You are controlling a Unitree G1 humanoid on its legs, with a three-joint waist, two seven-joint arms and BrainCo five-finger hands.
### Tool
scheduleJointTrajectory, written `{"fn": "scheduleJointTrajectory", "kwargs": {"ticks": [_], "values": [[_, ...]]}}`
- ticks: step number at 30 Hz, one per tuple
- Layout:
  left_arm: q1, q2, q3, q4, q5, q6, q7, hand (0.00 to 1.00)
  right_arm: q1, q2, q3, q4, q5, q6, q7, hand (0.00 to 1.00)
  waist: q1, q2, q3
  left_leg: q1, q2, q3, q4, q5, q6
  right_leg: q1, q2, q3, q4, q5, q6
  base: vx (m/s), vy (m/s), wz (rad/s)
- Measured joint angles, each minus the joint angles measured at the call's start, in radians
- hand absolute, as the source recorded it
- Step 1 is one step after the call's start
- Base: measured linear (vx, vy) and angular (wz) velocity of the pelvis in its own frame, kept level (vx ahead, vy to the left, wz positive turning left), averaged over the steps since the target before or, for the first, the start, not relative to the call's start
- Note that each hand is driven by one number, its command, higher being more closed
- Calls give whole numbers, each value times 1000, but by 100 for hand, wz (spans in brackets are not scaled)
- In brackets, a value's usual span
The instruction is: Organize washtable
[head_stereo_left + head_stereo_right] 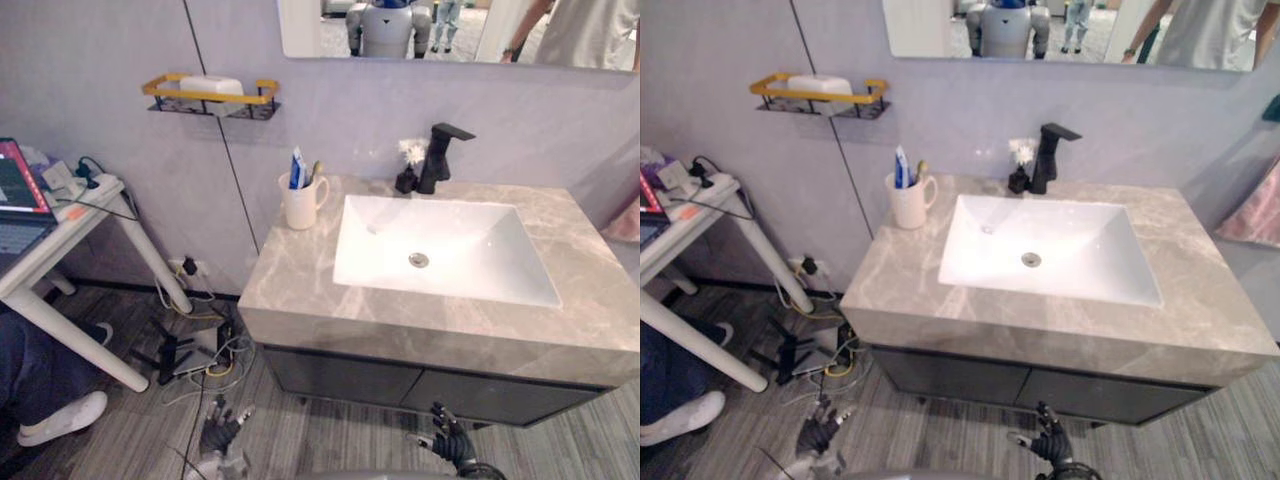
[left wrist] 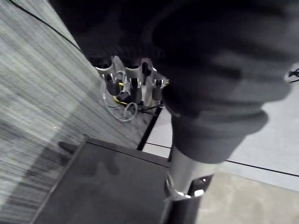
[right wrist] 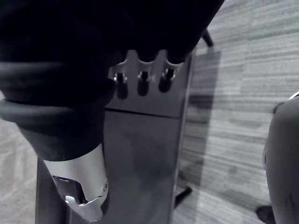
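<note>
Veined stone washtable (image 1: 290,285) frames a glossy basin (image 1: 470,262); left hand (image 1: 222,432) and right hand (image 1: 452,440) hang loose-fingered.

At the left edge, a white surface (image 1: 75,225) on slanted legs carries an open laptop (image 1: 18,200) and a power strip (image 1: 60,180). At lower left, a person's white shoe (image 1: 55,417) rests on the grey plank floor (image 1: 110,440), near a tangle of cables (image 1: 205,350) below a wall socket (image 1: 190,267). Along the top edge, a mirror (image 1: 300,25) reflects a person's arm (image 1: 525,30).

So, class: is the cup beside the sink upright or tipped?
Upright: the cup stands on its base, mouth up, with a tube sticking out.
</note>
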Motion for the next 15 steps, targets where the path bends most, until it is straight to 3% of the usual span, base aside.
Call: {"fn": "scheduleJointTrajectory", "kwargs": {"ticks": [15], "values": [[-120,30,-56,289,88,17,-1,0,-115,27,-23,210,-2,0,-29,0,-16,-9,11,32,4,24,-51,21,-6,-2,29,34,-45,28,1,-6,-2,-7]]}}
